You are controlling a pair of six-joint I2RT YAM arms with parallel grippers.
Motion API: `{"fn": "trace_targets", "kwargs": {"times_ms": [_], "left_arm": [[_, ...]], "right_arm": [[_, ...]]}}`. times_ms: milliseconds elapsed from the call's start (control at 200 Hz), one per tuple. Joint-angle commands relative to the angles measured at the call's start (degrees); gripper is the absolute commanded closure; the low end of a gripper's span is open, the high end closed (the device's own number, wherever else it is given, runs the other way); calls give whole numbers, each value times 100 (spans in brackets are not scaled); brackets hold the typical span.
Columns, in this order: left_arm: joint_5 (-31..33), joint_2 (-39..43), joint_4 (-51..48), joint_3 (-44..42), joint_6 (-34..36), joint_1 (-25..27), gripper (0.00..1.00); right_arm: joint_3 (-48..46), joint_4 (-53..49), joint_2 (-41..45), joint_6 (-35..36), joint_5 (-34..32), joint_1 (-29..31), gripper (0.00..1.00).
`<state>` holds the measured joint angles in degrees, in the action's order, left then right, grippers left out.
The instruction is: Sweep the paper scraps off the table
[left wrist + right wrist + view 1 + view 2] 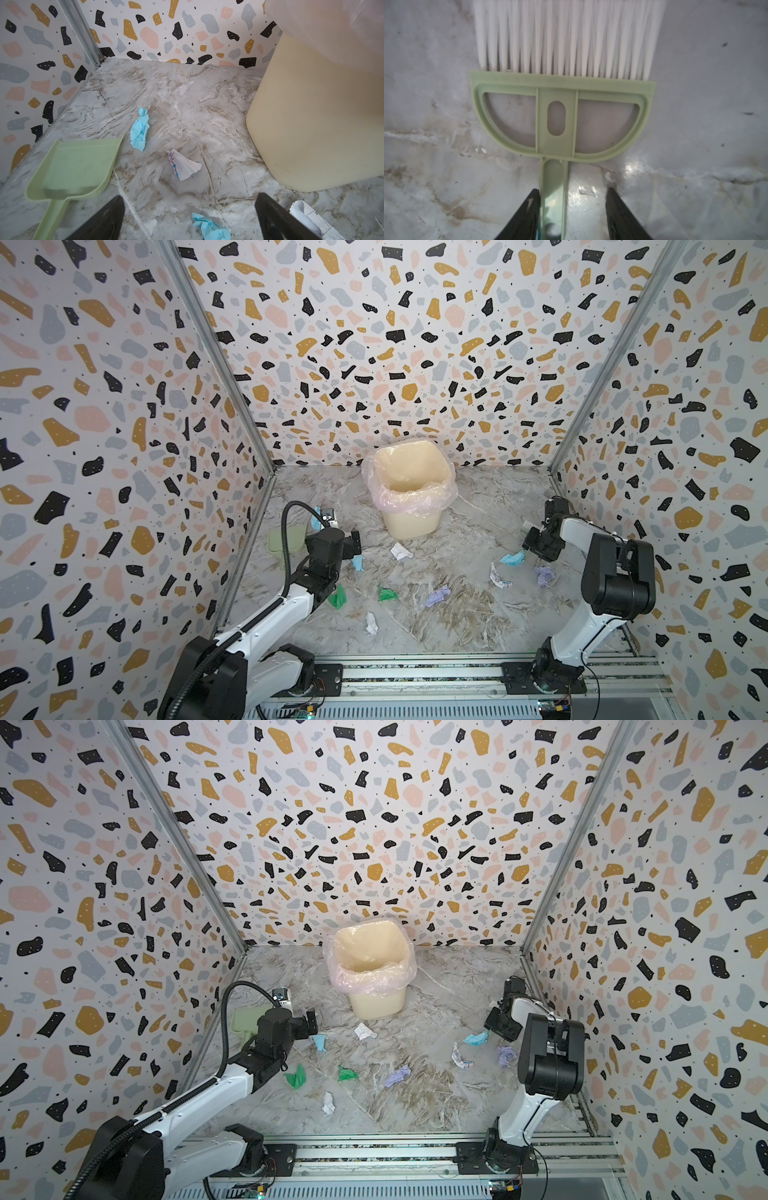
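Observation:
Several paper scraps lie across the marble table [457,510]: white [401,551], light blue [512,558], lilac [437,596] and green [386,594] among them. My left gripper [190,196] hangs open over the table's left side, just above a blue scrap [209,227], with nothing between its fingers. A second blue scrap [140,129] and a white one [182,166] lie beyond it. Low at the right wall, my right gripper [573,190] straddles the handle of the pale green brush [560,116], which lies flat. One finger [529,207] touches the handle; the other stands apart.
A pale green dustpan [76,166] lies by the left wall, beside my left gripper [355,545]. The cream bin [409,489] with a pink liner stands at the back middle. Speckled walls close in three sides. A rail runs along the front edge.

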<state>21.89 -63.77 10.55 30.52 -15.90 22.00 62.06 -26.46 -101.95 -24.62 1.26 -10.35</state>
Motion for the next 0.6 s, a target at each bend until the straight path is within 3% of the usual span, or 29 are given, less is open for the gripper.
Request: {"fn": "trace_targets", "kwargs": {"times_ms": [0, 170, 596], "left_arm": [[52, -12, 167, -33, -34, 33, 1], [75, 4, 150, -29, -27, 35, 0], [58, -47, 151, -46, -53, 33, 0]], "right_arm": [[227, -158, -71, -37, -11, 5, 47], [251, -278, -248, 52, 32, 112, 49], [128, -443, -384, 188, -74, -75, 67]]}}
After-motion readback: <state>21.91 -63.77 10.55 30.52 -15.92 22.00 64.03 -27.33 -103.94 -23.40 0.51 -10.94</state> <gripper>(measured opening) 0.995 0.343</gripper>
